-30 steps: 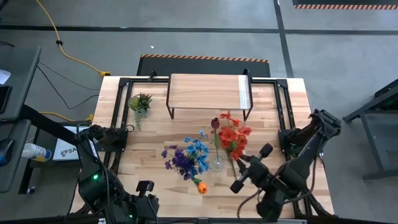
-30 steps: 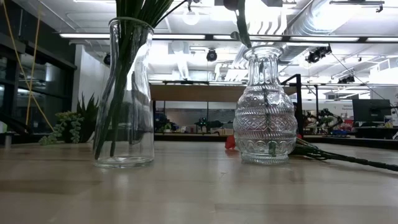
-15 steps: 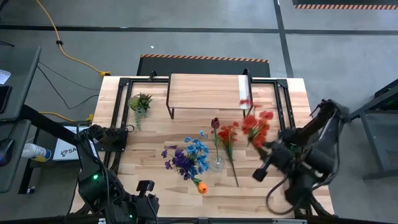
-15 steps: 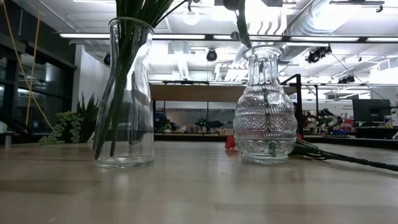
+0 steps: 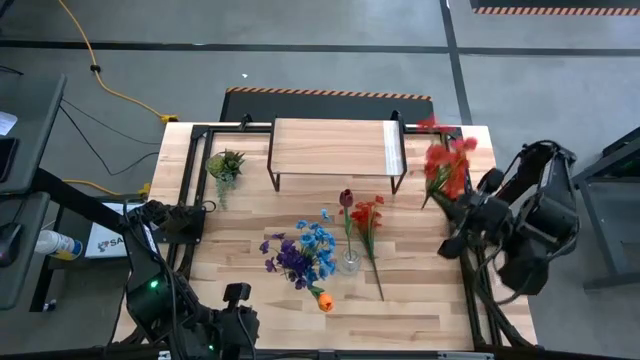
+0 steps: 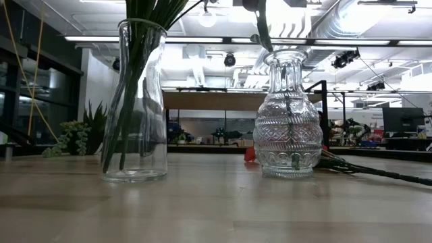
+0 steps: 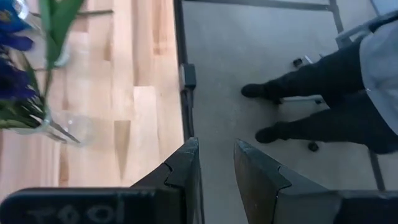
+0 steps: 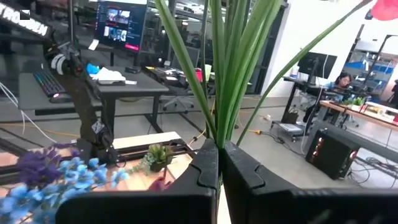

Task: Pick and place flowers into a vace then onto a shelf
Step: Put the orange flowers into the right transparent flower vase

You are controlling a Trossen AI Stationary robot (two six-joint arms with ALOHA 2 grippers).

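Over the table's right edge, your right gripper (image 5: 452,205) pinches the stems of a red flower bunch (image 5: 443,163), lifted well clear of the patterned vase (image 6: 287,115). Swing too fast and the loose stems may slip out or foul the maroon tulip (image 5: 346,197) already standing there. Your left gripper (image 7: 214,163) waits, jaws slightly apart and empty.

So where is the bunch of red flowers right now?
In the high view the red flowers are held in the right pincer, over the table's right edge, just right of the shelf.
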